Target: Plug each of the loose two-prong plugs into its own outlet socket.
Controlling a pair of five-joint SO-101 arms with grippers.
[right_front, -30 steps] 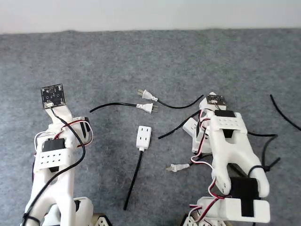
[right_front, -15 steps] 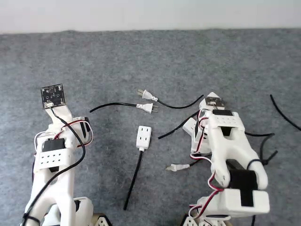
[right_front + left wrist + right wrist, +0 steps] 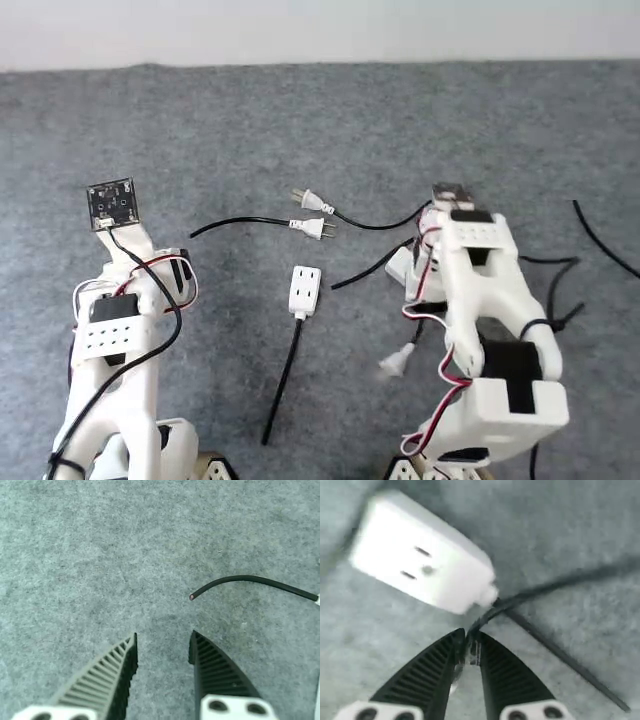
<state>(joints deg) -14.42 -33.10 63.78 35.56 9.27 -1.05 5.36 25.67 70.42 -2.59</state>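
Grey carpet (image 3: pixel 300 120); right gripper (image 3: pixel 468 636) clamped on half-hidden black cord (image 3: pixel 545 588), left gripper (image 3: pixel 164 636) released.

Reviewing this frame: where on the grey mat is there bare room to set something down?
Bare: the far strip of grey mat beyond the two white plugs, and the patch between the left arm and the white outlet socket. Crowded: around the right arm, amid black cords.

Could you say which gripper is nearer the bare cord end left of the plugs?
Left. The left gripper sits just before the cord end; the right gripper is by an outlet socket.
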